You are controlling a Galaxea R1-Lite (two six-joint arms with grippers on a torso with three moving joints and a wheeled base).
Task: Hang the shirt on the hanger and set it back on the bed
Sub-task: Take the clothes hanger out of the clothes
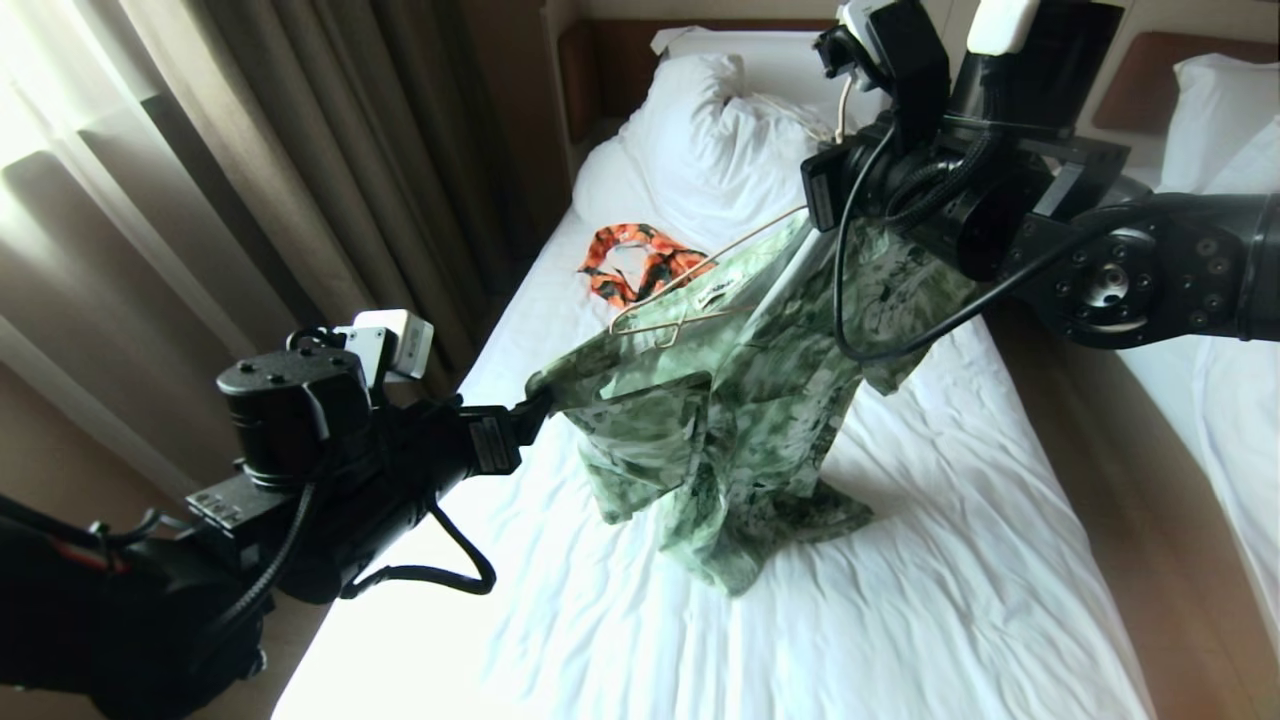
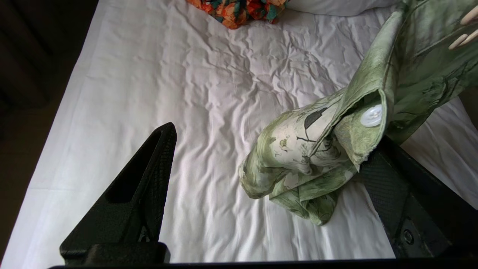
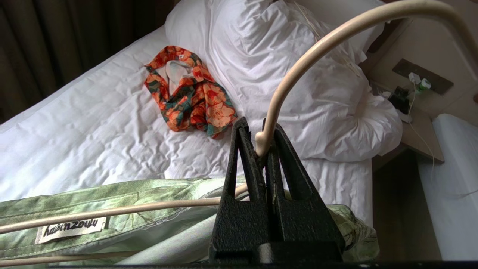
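Observation:
The light green flower-print shirt (image 1: pixel 720 420) hangs partly on a beige wire hanger (image 1: pixel 690 275) above the bed (image 1: pixel 980 560), its hem resting on the sheet. My right gripper (image 3: pixel 259 129) is shut on the hanger (image 3: pixel 298 67) at the base of its hook, high on the right. My left gripper (image 2: pixel 272 138) is open at the shirt's left edge. A buttoned fold of the shirt (image 2: pixel 328 149) lies draped over one of its fingers (image 2: pixel 388 179), while the other finger (image 2: pixel 149 172) stands apart over the bare sheet (image 2: pixel 186 93). The collar label (image 3: pixel 69 228) shows beside the hanger wire.
An orange-and-dark-green garment (image 1: pixel 640 260) lies on the bed beyond the shirt. A bunched white duvet and pillow (image 1: pixel 720 130) fill the head end. Curtains (image 1: pixel 200 200) hang along the left. A nightstand (image 3: pixel 414 127) and a second bed (image 1: pixel 1230 380) stand to the right.

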